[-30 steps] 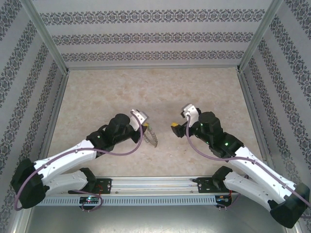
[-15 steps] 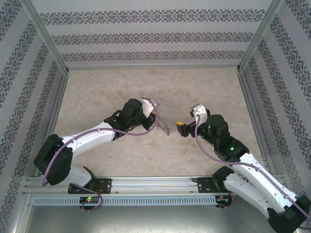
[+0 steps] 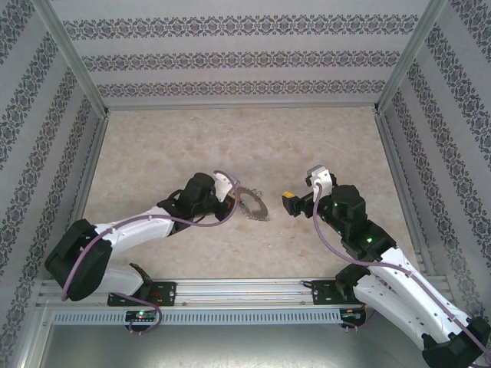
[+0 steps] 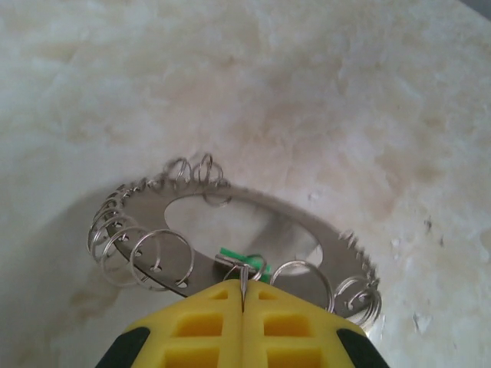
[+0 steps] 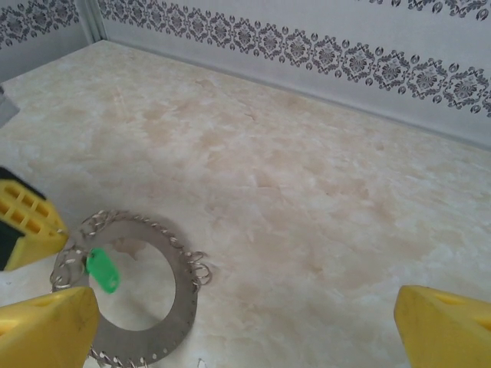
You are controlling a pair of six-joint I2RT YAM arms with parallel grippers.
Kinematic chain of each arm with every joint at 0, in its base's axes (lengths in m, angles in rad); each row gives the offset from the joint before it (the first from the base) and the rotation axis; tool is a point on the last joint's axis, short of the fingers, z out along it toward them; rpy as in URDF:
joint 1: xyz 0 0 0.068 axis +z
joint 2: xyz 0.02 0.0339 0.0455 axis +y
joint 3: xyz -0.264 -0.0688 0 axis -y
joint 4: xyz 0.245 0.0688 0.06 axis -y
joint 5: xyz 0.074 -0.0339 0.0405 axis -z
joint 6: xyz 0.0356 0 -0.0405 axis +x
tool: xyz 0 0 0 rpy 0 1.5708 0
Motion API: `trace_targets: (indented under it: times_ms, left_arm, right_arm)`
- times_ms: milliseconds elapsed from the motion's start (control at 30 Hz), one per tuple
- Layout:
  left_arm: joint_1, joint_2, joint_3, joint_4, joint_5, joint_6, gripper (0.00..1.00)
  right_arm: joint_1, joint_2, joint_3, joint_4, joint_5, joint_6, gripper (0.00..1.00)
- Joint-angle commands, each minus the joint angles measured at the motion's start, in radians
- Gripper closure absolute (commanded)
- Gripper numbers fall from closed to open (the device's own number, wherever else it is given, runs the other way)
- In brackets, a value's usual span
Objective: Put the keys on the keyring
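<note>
The left tool point(image 4: 242, 297), pinched shut on a thin wire at the rim of the keyring point(image 3: 253, 205), has carried it right to mid-tabletop point(image 3: 230, 138), facing the wide-open right tool point(image 3: 290, 204). The green key point(image 5: 101, 270) sits at that pinched edge, so threading looks close.

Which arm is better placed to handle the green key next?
Probably left. The left gripper is shut on the keyring, right beside the green key; the right gripper is open, apart from the ring.

One keyring point(image 5: 184, 300), one key point(image 5: 101, 270), one left tool point(image 4: 243, 300), one right tool point(image 3: 290, 204)
</note>
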Motion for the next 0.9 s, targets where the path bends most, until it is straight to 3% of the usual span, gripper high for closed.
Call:
trace_targets:
  times_ms: [0, 133, 367, 633, 700, 733, 767, 867]
  left_arm:
    - [0.008, -0.062, -0.056, 0.036, -0.006, -0.050, 0.98]
    - [0.008, -0.116, -0.128, 0.028, -0.030, -0.072, 0.94]
    - [0.008, -0.179, -0.223, 0.026, -0.049, -0.125, 0.77]
    - [0.008, -0.404, -0.215, -0.152, -0.144, -0.116, 0.61]
    - [0.008, -0.475, -0.204, -0.193, -0.167, -0.109, 0.50]
    - [0.008, -0.512, -0.201, -0.206, -0.179, -0.108, 0.19]
    - [0.008, -0.543, -0.199, -0.210, -0.188, -0.104, 0.00]
    - [0.008, -0.638, -0.205, -0.199, -0.262, -0.100, 0.00]
  right_arm:
    - [-0.013, 0.004, -0.001, 0.028, -0.025, 0.025, 0.02]
    - [-0.013, 0.003, -0.003, 0.023, -0.021, 0.031, 0.02]
    - [-0.013, -0.067, -0.041, 0.017, -0.003, 0.045, 0.02]
    - [-0.018, -0.172, -0.108, -0.006, 0.082, 0.055, 0.02]
    - [-0.026, -0.190, -0.137, 0.010, 0.104, 0.049, 0.02]
    - [-0.033, -0.191, -0.153, 0.017, 0.112, 0.046, 0.02]
    - [-0.043, -0.189, -0.163, 0.024, 0.118, 0.045, 0.02]
    - [-0.091, -0.171, -0.207, 0.059, 0.116, 0.042, 0.02]
